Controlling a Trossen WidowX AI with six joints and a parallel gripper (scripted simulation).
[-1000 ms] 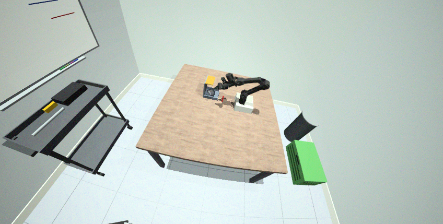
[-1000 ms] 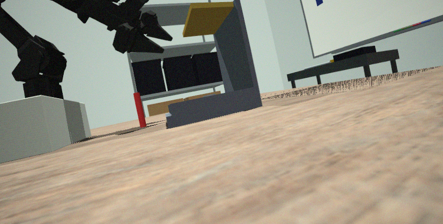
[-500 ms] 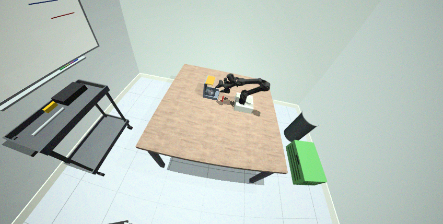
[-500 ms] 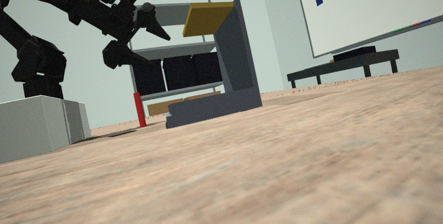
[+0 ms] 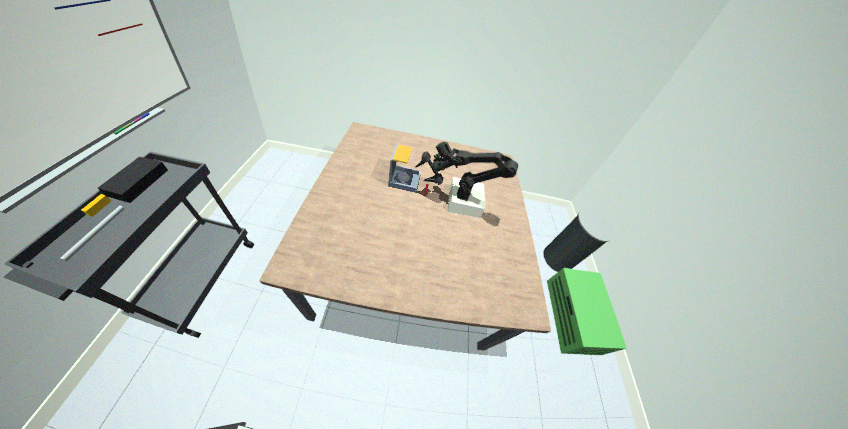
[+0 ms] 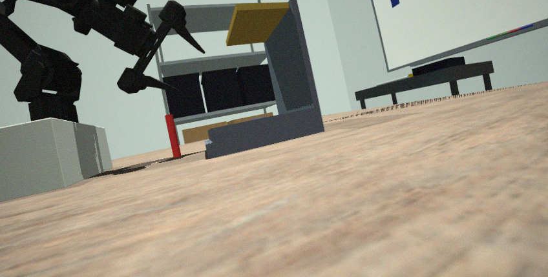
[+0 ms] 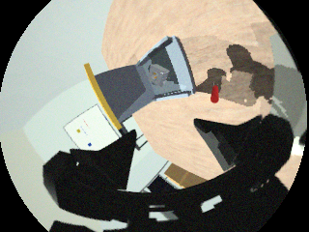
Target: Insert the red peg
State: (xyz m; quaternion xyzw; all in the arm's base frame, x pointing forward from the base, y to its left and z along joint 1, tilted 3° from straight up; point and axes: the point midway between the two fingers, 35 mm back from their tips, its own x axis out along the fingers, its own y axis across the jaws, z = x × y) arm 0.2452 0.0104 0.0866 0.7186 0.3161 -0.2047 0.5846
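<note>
The red peg (image 5: 426, 189) (image 6: 173, 135) (image 7: 214, 95) stands upright on the table, between the robot's base and the grey-blue box (image 6: 265, 131) (image 7: 184, 65). The yellow roof (image 5: 402, 153) (image 6: 259, 22) (image 7: 102, 99) sticks out from the top of the box's back wall. The grey block (image 5: 404, 176) (image 7: 158, 75) sits on the box floor; in the exterior view the low side wall hides it. My gripper (image 5: 421, 173) (image 6: 191, 71) (image 7: 165, 127) is wide open and empty. It is tilted, above the peg and in front of the box, with the lower fingertip over the peg's height. It touches neither peg nor roof.
The white base block (image 5: 467, 205) (image 6: 30, 155) of the arm stands beside the peg on the side away from the box. The wooden table (image 5: 386, 252) (image 6: 307, 205) carries them all. A shelf with dark bins (image 6: 221, 86) is in the background, off the table.
</note>
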